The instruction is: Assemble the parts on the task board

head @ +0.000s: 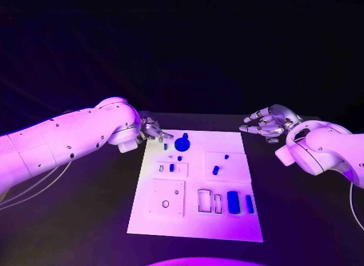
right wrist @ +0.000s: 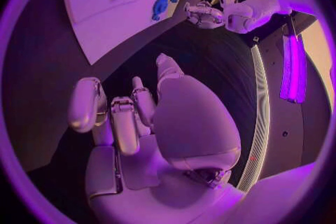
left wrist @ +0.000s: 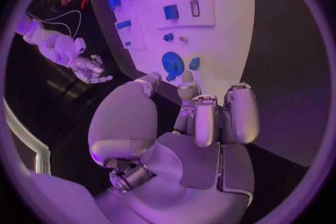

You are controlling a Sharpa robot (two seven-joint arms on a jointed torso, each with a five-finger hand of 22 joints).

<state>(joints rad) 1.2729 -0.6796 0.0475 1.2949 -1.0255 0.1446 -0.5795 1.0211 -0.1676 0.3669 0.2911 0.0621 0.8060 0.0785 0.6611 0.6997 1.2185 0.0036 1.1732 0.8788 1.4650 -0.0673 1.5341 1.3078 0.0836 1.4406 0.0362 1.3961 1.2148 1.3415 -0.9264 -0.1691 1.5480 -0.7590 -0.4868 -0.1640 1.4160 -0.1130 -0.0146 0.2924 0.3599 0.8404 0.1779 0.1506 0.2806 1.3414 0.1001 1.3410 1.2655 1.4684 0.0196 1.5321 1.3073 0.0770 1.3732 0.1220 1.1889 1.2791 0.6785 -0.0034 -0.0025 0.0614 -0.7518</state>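
The white task board (head: 196, 221) lies in the middle of the black table. A round blue part (head: 183, 143) stands near its far edge, with small blue parts (head: 171, 167) and two long blue bars (head: 232, 201) lower down. My left hand (head: 152, 131) hovers at the board's far left corner, fingers apart and empty; in the left wrist view the fingertips (left wrist: 187, 77) sit just short of the round blue part (left wrist: 172, 63) and a small blue piece (left wrist: 194, 63). My right hand (head: 268, 123) hangs off the board's far right corner, fingers spread, holding nothing.
Raised white blocks with slots and holes (head: 165, 199) sit on the board's near half. Black table (head: 86, 221) surrounds the board on both sides. The right wrist view shows my own hand (right wrist: 140, 117), the board (right wrist: 105, 5) and the left hand (right wrist: 203, 14) beyond it.
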